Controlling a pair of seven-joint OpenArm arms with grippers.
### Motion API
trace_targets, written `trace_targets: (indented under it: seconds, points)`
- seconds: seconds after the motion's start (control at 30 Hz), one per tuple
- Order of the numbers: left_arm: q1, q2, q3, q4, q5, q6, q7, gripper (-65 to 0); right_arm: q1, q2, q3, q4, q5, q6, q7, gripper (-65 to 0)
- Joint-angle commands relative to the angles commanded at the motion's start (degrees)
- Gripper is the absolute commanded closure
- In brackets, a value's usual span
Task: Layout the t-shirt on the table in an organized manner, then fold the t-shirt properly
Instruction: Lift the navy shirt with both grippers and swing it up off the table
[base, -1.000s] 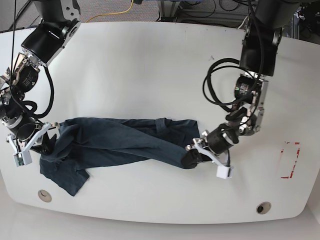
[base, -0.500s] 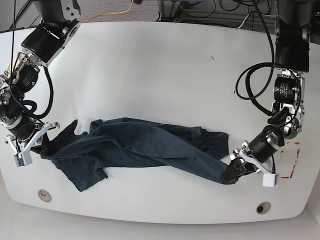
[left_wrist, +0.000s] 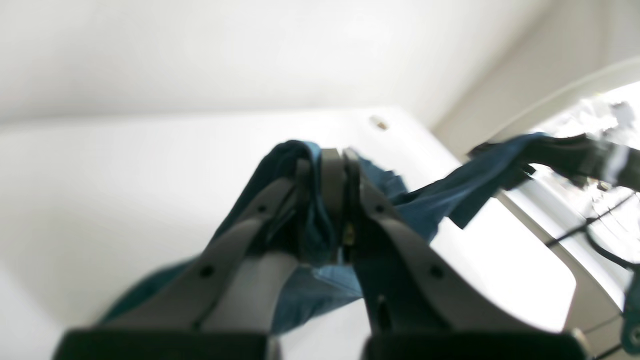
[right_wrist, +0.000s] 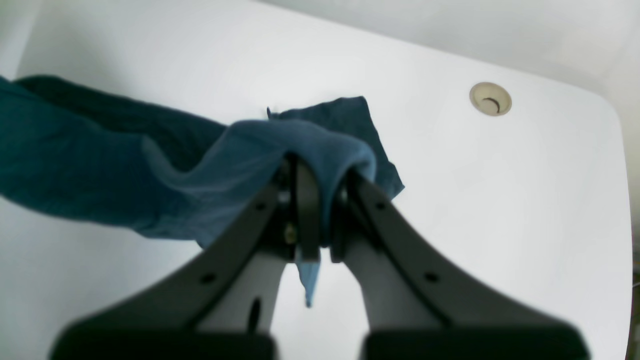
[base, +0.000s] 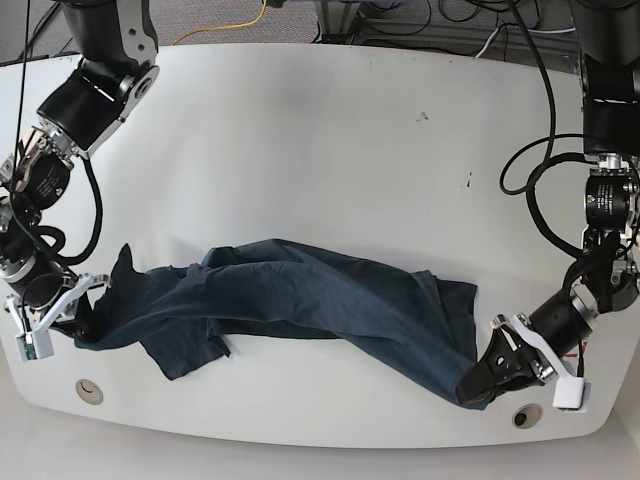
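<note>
While two grippers, the left (base: 470, 393) and the right (base: 82, 330), each pinch cloth between closed fingers, one navy t-shirt (base: 290, 290) spans the gap between both sets of fingertips, its middle above or on one white table (base: 300, 400) with two grommet holes (base: 89, 391).

Your dark navy t-shirt (base: 300, 295), wrinkled and plain, stretched slantwise between your two grippers, its near side bunched in long soft folds, one flap hanging askew (toward your right gripper (base: 88, 322)), lying across your glossy white counter (base: 300, 400).
</note>
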Motion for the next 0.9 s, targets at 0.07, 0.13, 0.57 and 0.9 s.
trace_targets:
  seconds: [0.07,0.13,0.57,0.9]
  points:
    - [-2.37,-1.93,0.26,0.0,-1.23,0.0,0.0,0.0,2.02,0.62,-0.35,-1.23,0.0,0.0,0.0,-0.5]
    - [-4.57,-2.9,0.35,0.0,-1.85,-0.09,0.0,0.0,3.6,1.32,-2.02,-2.46,0.0,0.0,0.0,-0.5]
    - [-16.53,-5.54,0.35,-4.66,-4.66,-0.18,0.09,0.0,12.48,5.27,-7.12,-3.25,-0.53,0.0,0.0,-0.3]
    - [-26.02,-5.54,0.44,-8.62,-4.66,-0.26,0.35,0.0,23.21,7.12,-12.66,-3.25,-5.19,0.0,0.0,-0.2]
